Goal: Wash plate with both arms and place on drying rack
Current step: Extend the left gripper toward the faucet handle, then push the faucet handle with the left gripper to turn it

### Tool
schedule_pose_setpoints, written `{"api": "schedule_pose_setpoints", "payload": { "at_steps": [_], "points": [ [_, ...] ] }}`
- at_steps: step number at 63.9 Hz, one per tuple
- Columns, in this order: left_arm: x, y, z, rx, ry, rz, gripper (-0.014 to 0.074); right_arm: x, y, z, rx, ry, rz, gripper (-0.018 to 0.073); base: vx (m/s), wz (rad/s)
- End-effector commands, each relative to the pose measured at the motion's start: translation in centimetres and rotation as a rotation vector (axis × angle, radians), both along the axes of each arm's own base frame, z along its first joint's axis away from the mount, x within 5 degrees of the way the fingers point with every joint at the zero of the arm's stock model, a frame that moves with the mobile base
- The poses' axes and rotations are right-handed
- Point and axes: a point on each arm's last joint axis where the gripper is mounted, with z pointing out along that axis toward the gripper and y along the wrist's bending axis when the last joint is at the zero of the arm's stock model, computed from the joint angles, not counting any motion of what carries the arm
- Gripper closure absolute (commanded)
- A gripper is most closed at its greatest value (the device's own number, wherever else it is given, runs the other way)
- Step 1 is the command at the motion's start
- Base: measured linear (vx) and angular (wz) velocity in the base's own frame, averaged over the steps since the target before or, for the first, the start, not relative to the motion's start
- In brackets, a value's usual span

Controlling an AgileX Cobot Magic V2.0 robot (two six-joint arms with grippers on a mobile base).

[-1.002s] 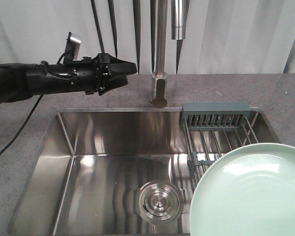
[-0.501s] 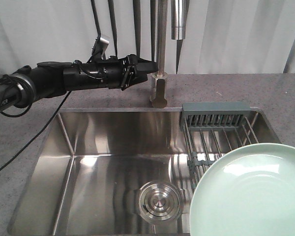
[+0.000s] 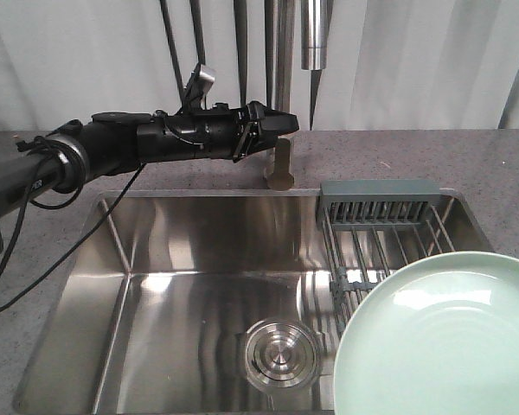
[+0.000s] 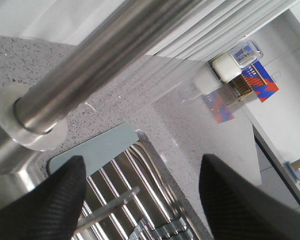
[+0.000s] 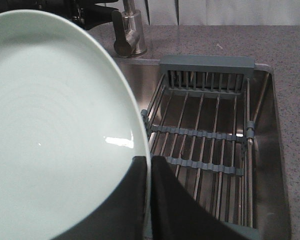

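Jaws wide, the left gripper point(image 3: 281, 124) has swung rightward to the faucet point(image 3: 279, 169) at the back edge of the sink point(image 3: 112, 285); the right gripper point(image 5: 149, 190) clamps the plate point(image 5: 55, 115) by its rim, so rinsing looks near.

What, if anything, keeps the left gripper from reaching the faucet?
Likely yes, nothing does: the left gripper is open, with the faucet pipe right ahead and no object between them.

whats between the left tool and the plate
In the front view, the drying rack fills that stretch: its slotted end piece and wire bars run from below the left tool, which is by the faucet, to the plate.
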Motion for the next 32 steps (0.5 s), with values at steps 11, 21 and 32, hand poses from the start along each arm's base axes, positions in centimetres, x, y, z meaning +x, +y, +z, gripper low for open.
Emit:
{"api": "schedule_pose_setpoints", "payload": {
  "at_steps": [11, 21, 32],
  "points": [
    [-1.7, -1.3, 5.3, -0.15, -0.068, -0.066, 0.0125, 0.2, 0.0, 1.3, 0.027, -0.083, -0.009, 0.0561, 0.0, 0.0],
    [-2.1, -1.7, 5.4, -0.158, -0.071, -0.107, 0.0125, 0.2, 0.0, 1.3, 0.027, -0.083, -0.009, 0.0561, 0.0, 0.0],
    [-2.9, -1.9, 5.5, -0.176, -0.078, -0.192, 0.0125, 0.2, 0.0, 1.3, 0.027, -0.083, -0.009, 0.0561, 0.0, 0.0]
  ]
}}
